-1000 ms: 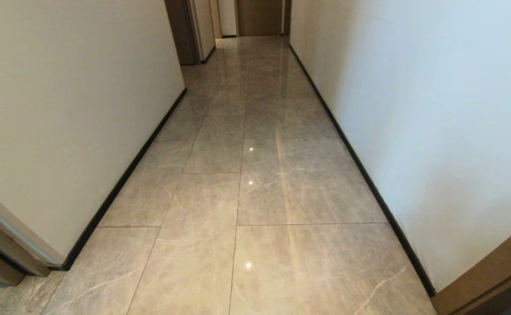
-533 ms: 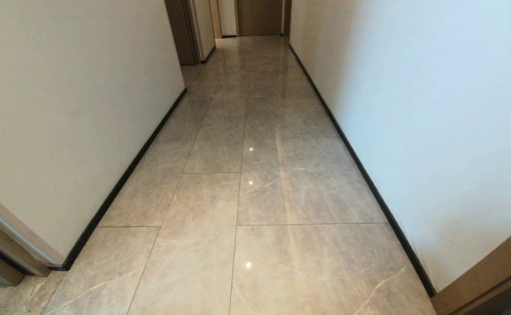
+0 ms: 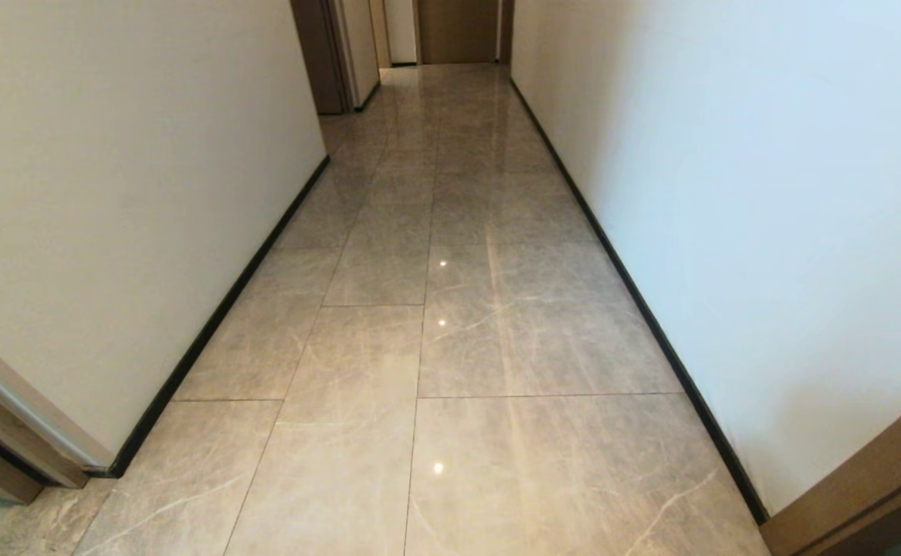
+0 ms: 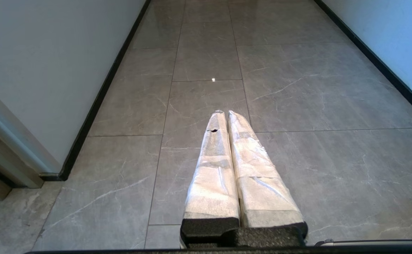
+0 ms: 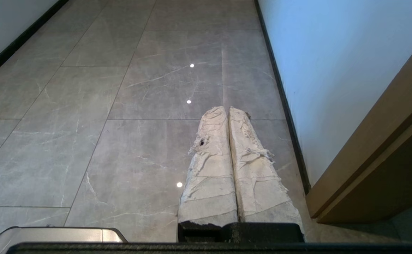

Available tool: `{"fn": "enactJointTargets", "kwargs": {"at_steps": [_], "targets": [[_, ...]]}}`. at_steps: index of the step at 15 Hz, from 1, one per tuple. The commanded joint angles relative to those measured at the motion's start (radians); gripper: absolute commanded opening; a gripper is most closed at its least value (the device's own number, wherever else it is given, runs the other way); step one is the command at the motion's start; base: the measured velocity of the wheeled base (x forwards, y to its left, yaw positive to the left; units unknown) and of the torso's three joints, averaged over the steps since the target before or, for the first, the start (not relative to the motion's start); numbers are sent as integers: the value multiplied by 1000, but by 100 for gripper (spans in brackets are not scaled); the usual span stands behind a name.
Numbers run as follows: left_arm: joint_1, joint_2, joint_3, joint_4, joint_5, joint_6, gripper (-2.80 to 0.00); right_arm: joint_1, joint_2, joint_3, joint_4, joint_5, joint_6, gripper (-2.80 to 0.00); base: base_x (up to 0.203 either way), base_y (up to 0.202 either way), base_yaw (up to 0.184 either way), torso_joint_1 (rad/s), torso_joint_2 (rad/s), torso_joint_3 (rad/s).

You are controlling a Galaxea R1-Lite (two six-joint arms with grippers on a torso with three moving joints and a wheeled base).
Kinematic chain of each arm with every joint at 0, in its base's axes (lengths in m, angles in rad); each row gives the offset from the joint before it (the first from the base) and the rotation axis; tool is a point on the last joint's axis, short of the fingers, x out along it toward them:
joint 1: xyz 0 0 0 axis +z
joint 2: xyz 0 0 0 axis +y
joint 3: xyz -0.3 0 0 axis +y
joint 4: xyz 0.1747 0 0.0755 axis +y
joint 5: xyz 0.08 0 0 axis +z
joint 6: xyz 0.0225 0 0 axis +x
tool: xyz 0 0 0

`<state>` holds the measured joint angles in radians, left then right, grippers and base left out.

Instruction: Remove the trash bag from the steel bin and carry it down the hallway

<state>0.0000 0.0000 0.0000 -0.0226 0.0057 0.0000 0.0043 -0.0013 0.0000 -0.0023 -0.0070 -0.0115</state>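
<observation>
The robot faces down the hallway [image 3: 450, 324], a narrow run of glossy grey-beige stone tiles between 2 pale walls edged with black skirting [image 3: 211, 324]. A brown wooden door frame [image 3: 859, 494] juts in close on the right, another door edge [image 3: 2, 432] sits close on the left, and more brown doors stand at the far end [image 3: 458, 31].

Neither arm shows in the head view. In the left wrist view the left gripper [image 4: 224, 113] points out low over the tiles, its 2 fingers wrapped in whitish padding and pressed together along their length, with nothing between them. The right gripper [image 5: 226, 108] is the same: frayed pale wrapping, fingers closed against each other, empty, hanging near the right-hand wall.

Neither the trash bag nor the steel bin appears in any view, so their whereabouts cannot be told from here. A rounded metallic piece [image 5: 57, 234] at the near edge of the right wrist view seems to be part of the robot rather than the bin.

The step in hand looks like the very start: no bag is held, so removal is not yet done. The next move probably calls for driving or turning the base until the bin comes into sight, while keeping clear of both door frames, then opening a gripper before reaching for the bag's rim.
</observation>
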Motion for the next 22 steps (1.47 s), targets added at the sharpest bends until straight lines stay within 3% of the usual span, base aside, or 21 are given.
{"fn": "enactJointTargets", "kwargs": {"at_steps": [1, 22], "targets": [[0, 0, 12, 0, 0, 0, -280, 0, 1, 0, 1, 1, -4, -280, 0, 0, 0, 0, 0, 0], [0, 0, 12, 0, 0, 0, -280, 0, 1, 0, -2, 1, -4, -280, 0, 0, 0, 0, 0, 0]]}}
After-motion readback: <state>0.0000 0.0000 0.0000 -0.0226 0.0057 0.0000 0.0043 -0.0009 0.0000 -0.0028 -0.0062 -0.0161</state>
